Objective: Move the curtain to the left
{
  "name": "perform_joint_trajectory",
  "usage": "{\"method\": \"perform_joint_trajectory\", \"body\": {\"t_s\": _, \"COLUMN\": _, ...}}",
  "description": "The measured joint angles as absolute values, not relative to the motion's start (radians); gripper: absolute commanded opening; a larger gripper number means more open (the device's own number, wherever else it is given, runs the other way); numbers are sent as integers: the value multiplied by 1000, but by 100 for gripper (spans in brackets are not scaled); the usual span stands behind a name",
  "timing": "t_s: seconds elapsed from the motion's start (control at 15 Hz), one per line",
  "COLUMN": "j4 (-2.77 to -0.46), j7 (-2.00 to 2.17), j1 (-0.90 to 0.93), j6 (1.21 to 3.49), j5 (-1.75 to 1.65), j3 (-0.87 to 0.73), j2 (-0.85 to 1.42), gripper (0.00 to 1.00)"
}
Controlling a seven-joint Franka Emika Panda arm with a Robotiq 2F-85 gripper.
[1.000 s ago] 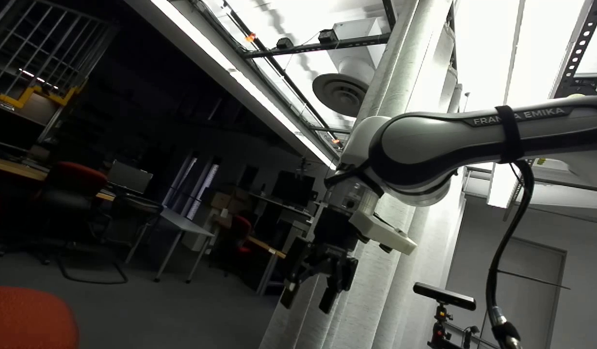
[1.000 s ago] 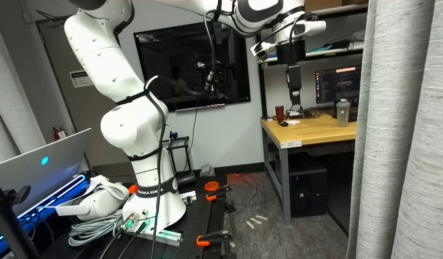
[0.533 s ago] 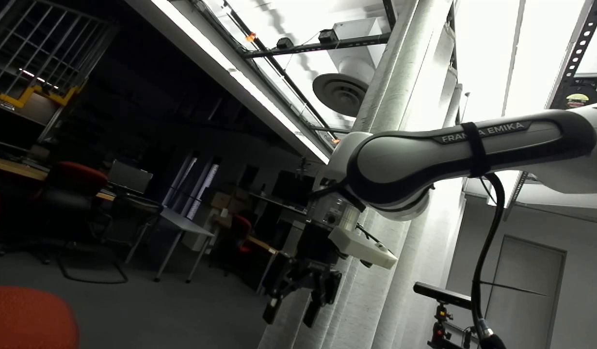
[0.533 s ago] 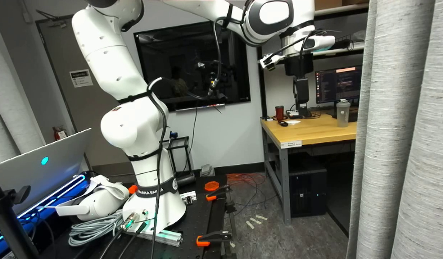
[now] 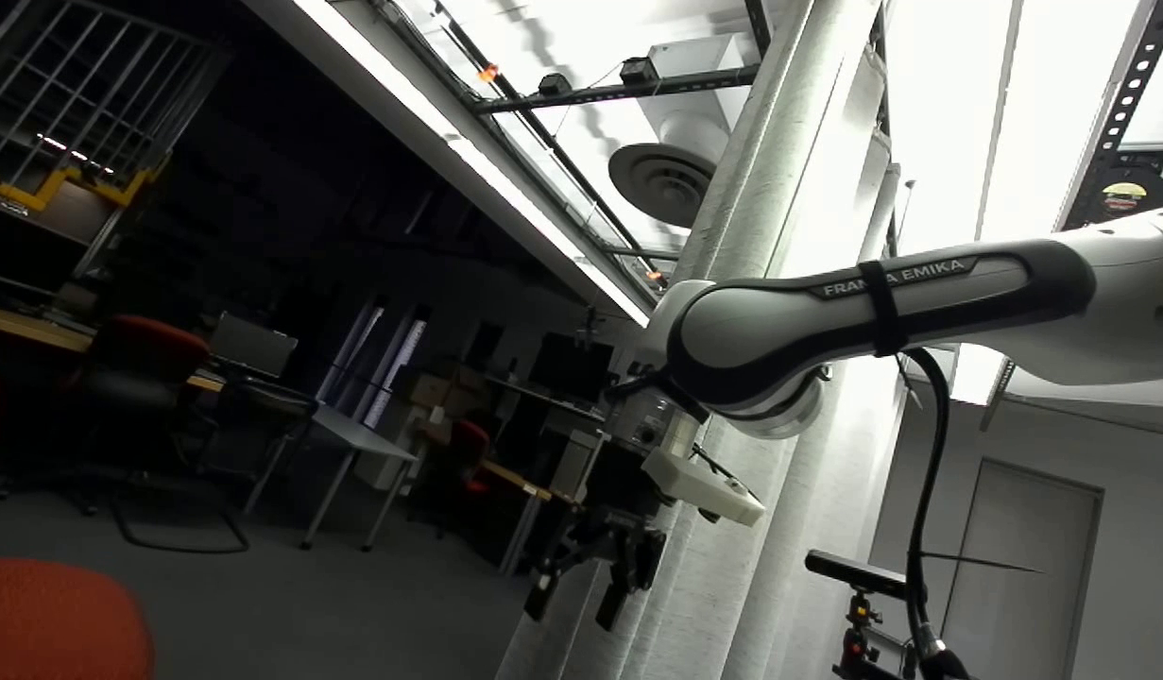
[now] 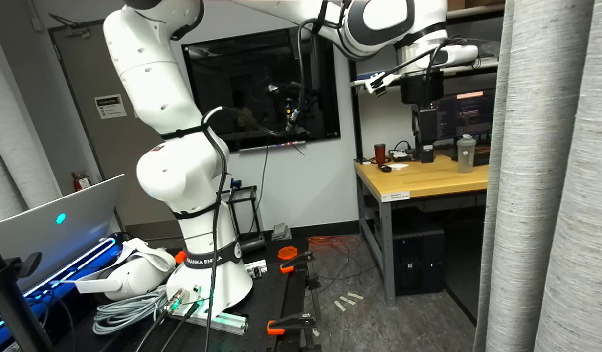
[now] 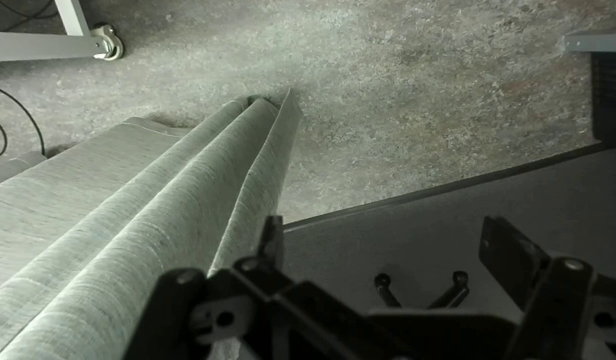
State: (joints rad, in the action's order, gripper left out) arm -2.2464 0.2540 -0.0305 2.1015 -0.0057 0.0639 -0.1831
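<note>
The curtain, a tall pale grey-white woven sheet with long vertical folds, hangs behind the arm in an exterior view [image 5: 723, 567] and fills the right side in an exterior view [image 6: 535, 205]. In the wrist view the curtain [image 7: 157, 215] spans the left, its free edge running up to the floor. My gripper [image 5: 575, 607] is open and empty, pointing down; it also shows edge-on [image 6: 426, 155]. In the wrist view the gripper [image 7: 382, 227] has its left finger overlapping the curtain's free edge, with the right finger clear of it. I cannot tell whether the left finger touches the fabric.
A wooden desk [image 6: 423, 181] with a bottle [image 6: 466, 154] and a red cup [image 6: 379, 153] stands behind the gripper. A camera on a stand [image 5: 864, 574] is near the curtain. A wheeled grey leg [image 7: 47, 47] and a dark-edged grey wall [image 7: 368, 240] show below.
The arm has moved lower, leftward in an exterior view and rightward in an exterior view, toward the curtain. The curtain's free edge has shifted slightly the same way. The gripper stays open.
</note>
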Motion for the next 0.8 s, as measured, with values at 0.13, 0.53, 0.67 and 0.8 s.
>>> {"method": "perform_joint_trajectory", "body": {"t_s": 0.13, "j4": -2241, "j7": 220, "j1": -35, "j6": 2101, "j5": -9, "j3": 40, "j2": -179, "gripper": 100}}
{"method": "perform_joint_trajectory", "body": {"t_s": 0.53, "j4": -2167, "j7": 105, "j1": -78, "j6": 2079, "j5": -26, "j3": -51, "j2": -149, "gripper": 100}}
{"method": "perform_joint_trajectory", "body": {"t_s": 0.67, "j4": -2129, "j7": 72, "j1": -96, "j6": 2063, "j5": -27, "j3": -79, "j2": -132, "gripper": 100}}
{"method": "perform_joint_trajectory", "body": {"t_s": 0.8, "j4": -2092, "j7": 48, "j1": -110, "j6": 2047, "j5": -30, "j3": -102, "j2": -114, "gripper": 100}}
